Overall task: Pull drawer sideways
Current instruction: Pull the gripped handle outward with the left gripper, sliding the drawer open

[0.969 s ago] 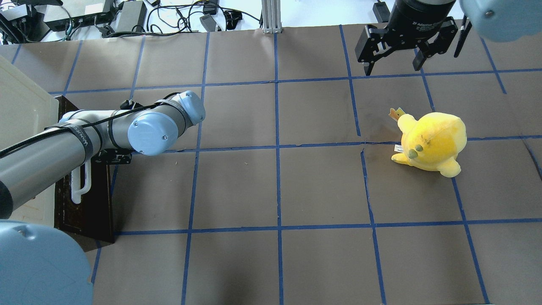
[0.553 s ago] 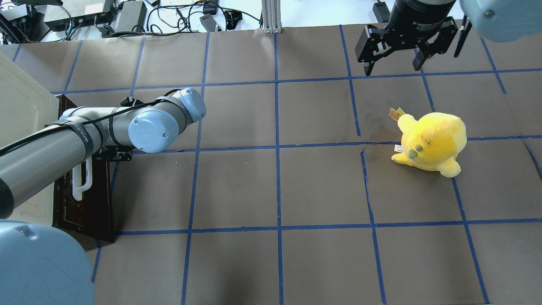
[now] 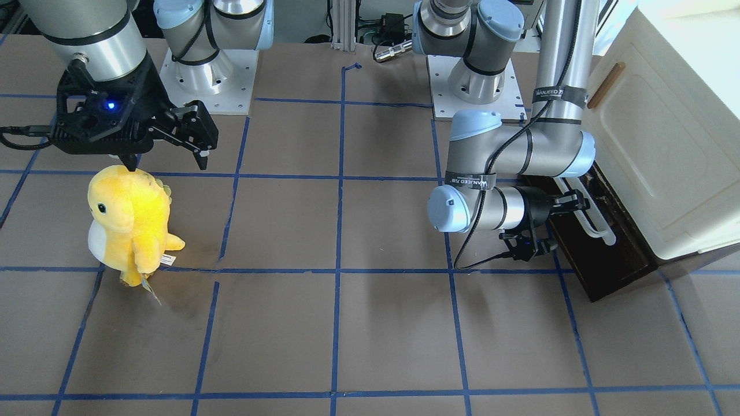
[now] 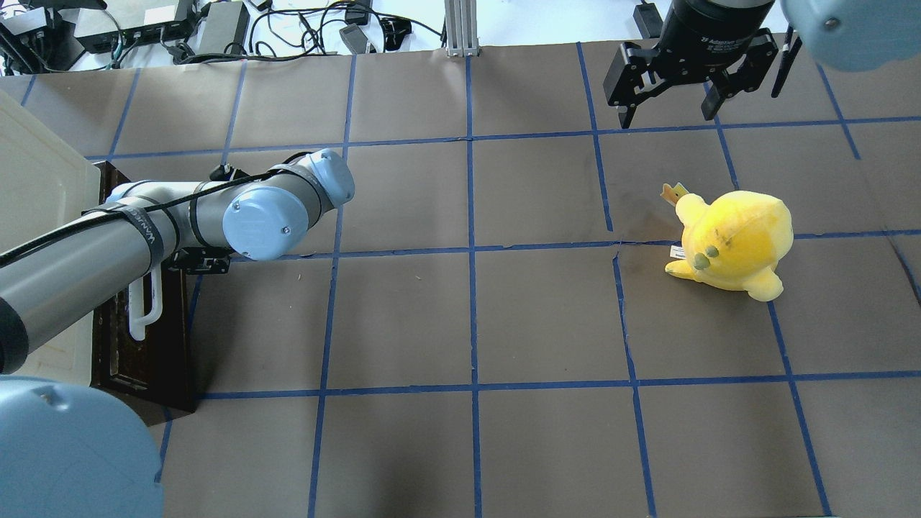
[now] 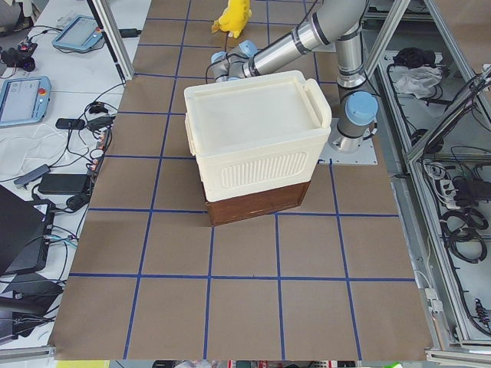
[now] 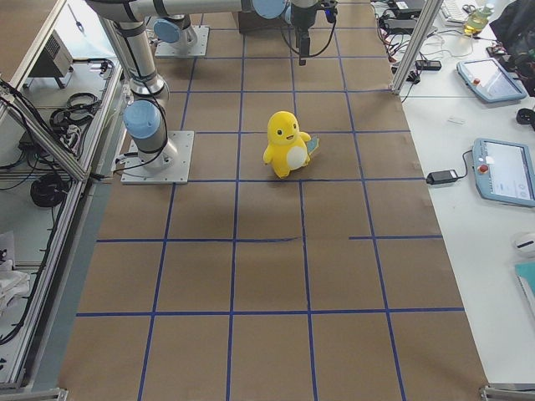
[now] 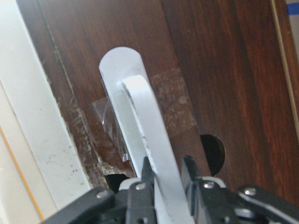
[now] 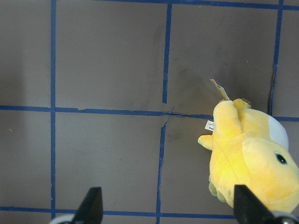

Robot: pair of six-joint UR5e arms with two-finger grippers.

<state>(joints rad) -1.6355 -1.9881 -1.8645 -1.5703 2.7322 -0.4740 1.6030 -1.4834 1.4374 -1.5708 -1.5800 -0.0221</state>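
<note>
The dark brown drawer [image 4: 147, 352] sits under the cream cabinet at the table's left end and also shows in the front view [image 3: 607, 263]. Its white bar handle [image 7: 149, 135] runs along the front [image 4: 142, 316]. My left gripper [image 7: 166, 179] is shut on this handle, one black finger on each side of the bar; in the front view the left gripper [image 3: 578, 205] is at the handle's upper part. My right gripper [image 4: 668, 115] is open and empty, high over the far right of the table, above and beyond the yellow plush.
The cream cabinet [image 3: 665, 144] stands on top of the drawer [image 5: 253, 203]. A yellow plush toy [image 4: 734, 237] stands right of centre, below my right gripper [image 8: 168, 210]. The brown table has a blue tape grid; cables lie beyond its far edge.
My left arm has shifted slightly rightward and away, and the white handle with the drawer front has moved a little to the right with it. The right arm has not moved.
</note>
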